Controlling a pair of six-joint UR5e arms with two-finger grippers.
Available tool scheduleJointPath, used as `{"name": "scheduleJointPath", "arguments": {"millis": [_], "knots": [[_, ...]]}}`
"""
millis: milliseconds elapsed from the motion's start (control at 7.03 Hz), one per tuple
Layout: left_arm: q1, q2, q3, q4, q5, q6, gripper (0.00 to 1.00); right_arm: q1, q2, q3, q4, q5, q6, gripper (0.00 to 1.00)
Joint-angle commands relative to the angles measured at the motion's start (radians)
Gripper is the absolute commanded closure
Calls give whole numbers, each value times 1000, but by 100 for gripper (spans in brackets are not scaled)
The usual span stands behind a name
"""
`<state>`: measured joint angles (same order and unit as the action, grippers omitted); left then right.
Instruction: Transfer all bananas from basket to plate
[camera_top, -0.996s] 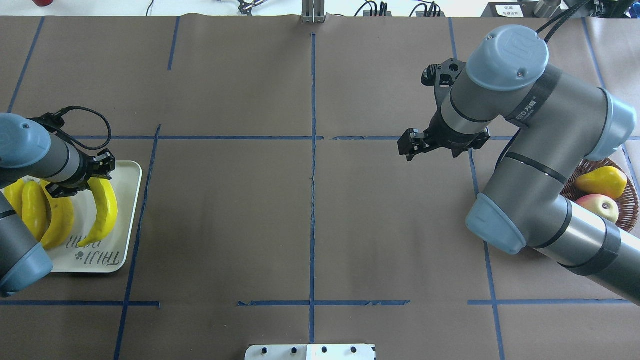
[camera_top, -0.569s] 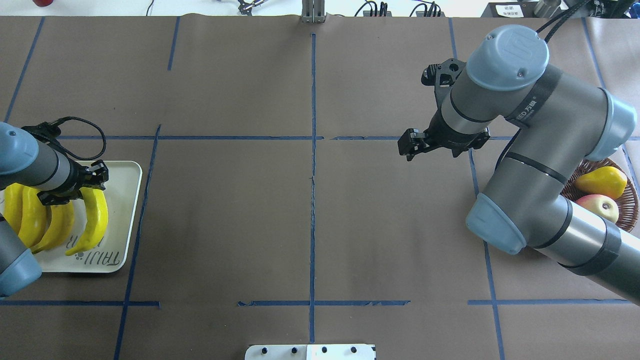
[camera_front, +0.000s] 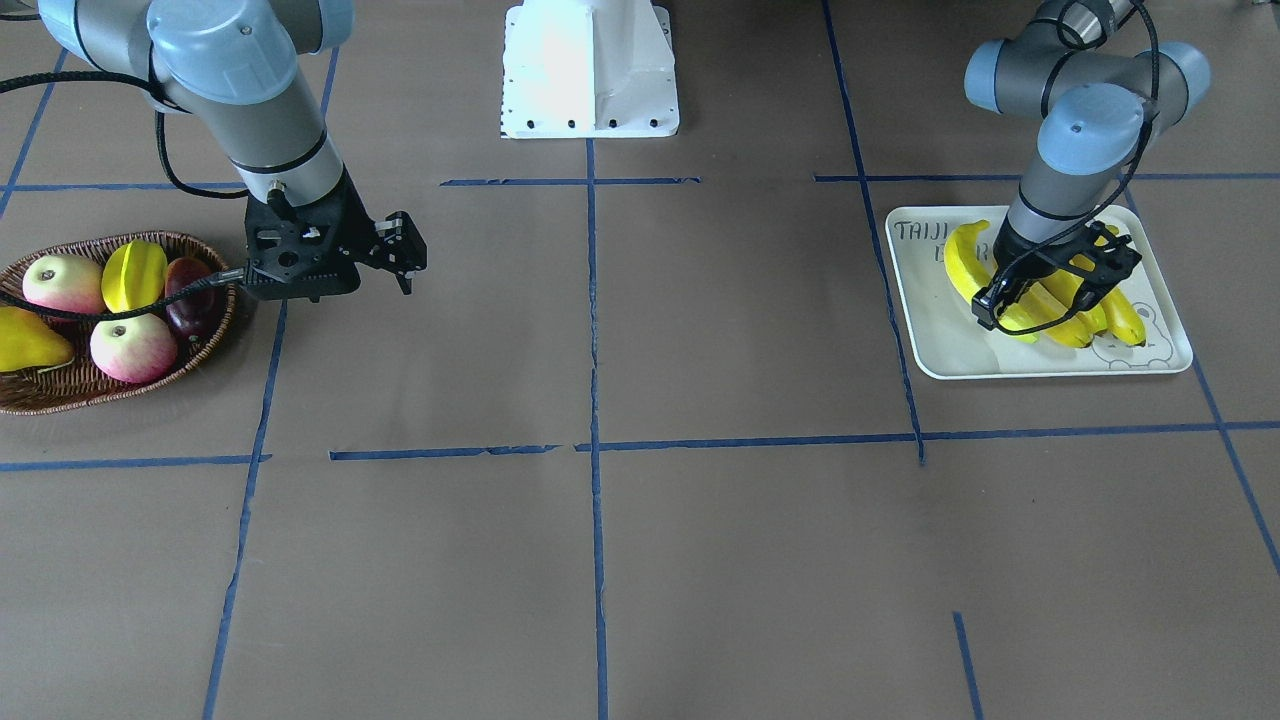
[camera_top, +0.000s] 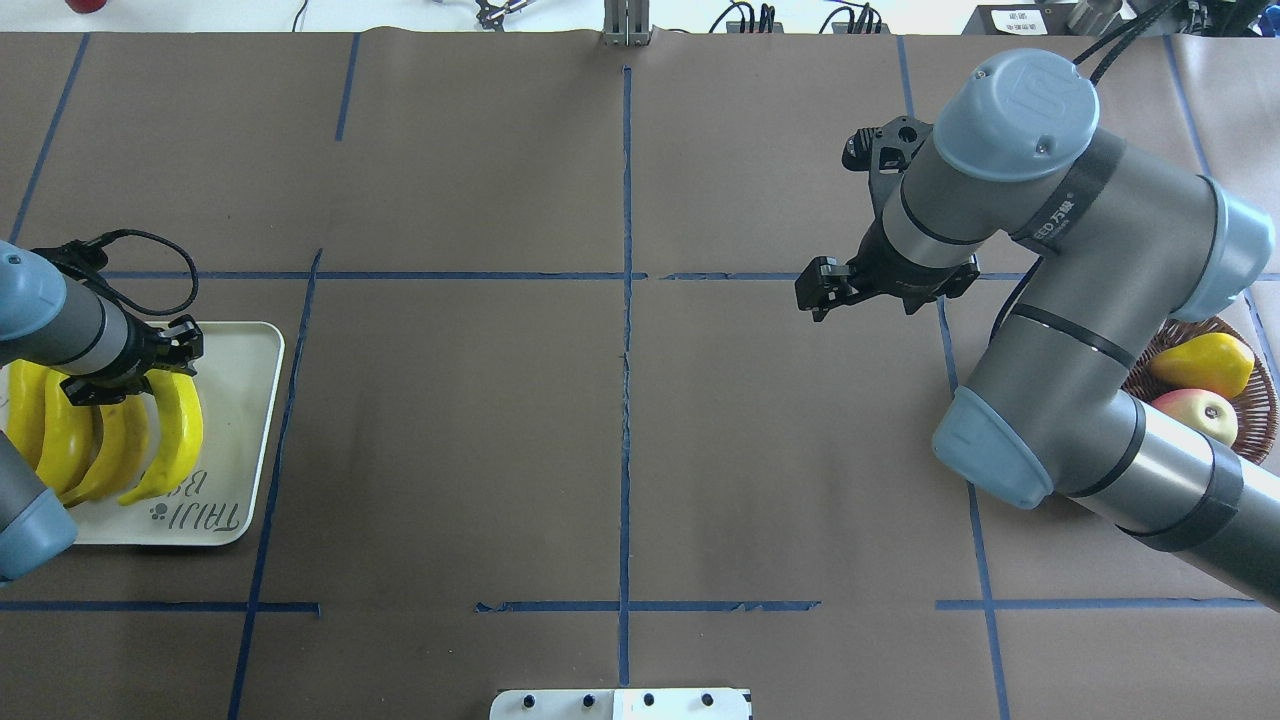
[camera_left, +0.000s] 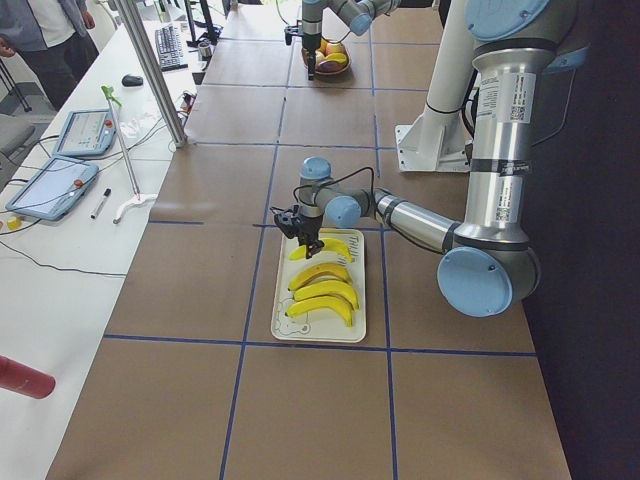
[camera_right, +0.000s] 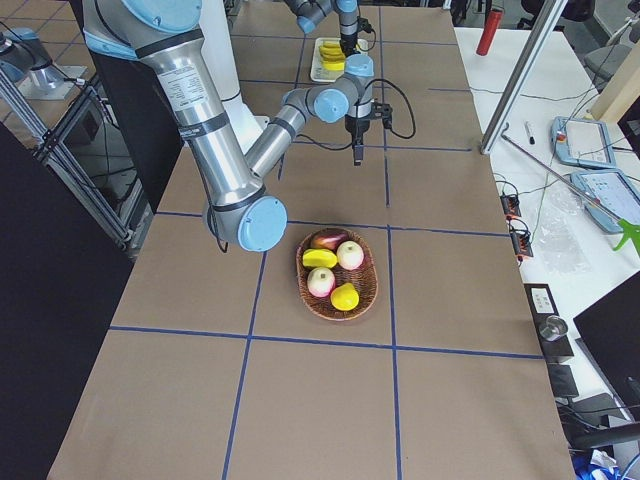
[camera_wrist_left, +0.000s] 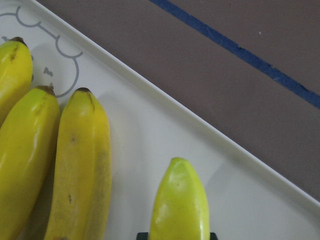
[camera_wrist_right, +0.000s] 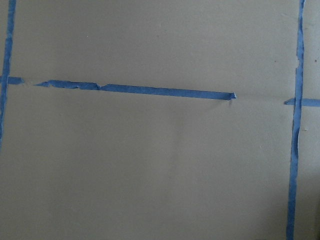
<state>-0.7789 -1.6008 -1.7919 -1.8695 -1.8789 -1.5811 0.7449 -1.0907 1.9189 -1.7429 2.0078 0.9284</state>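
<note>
The cream plate (camera_top: 255, 400) lies at the table's left end, at the right in the front view (camera_front: 1040, 367). Three bananas (camera_top: 65, 440) lie side by side on it. My left gripper (camera_top: 165, 368) is shut on the fourth banana (camera_top: 178, 430) near its top end and holds it low over the plate beside the others. The left wrist view shows that banana (camera_wrist_left: 180, 200) over the plate (camera_wrist_left: 150, 125). My right gripper (camera_top: 815, 290) is open and empty over bare table. The wicker basket (camera_front: 60, 395) holds no banana.
The basket holds a yellow pear (camera_front: 25, 340), two apples (camera_front: 130, 348), a star fruit (camera_front: 135, 275) and a dark red fruit. My right arm's elbow (camera_top: 1080, 420) covers part of the basket from above. Blue tape lines cross the brown table.
My left gripper has carried the banana leftward and lower, close against the three bananas on the plate. The right arm has not moved.
</note>
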Motion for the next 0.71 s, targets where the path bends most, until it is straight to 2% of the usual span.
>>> {"name": "scheduleJointPath", "arguments": {"millis": [0, 142, 427, 569], "knots": [[-32, -2, 5, 1, -3, 67, 47, 1, 0, 2, 2, 0, 1, 0], [-37, -1, 5, 1, -26, 69, 0, 1, 0, 2, 2, 0, 1, 0], [-71, 1, 5, 3, -61, 159, 0, 1, 2, 5, 2, 0, 1, 0], [-126, 1, 2, 13, -115, 230, 0, 7, 2, 6, -1, 3, 1, 0]]}}
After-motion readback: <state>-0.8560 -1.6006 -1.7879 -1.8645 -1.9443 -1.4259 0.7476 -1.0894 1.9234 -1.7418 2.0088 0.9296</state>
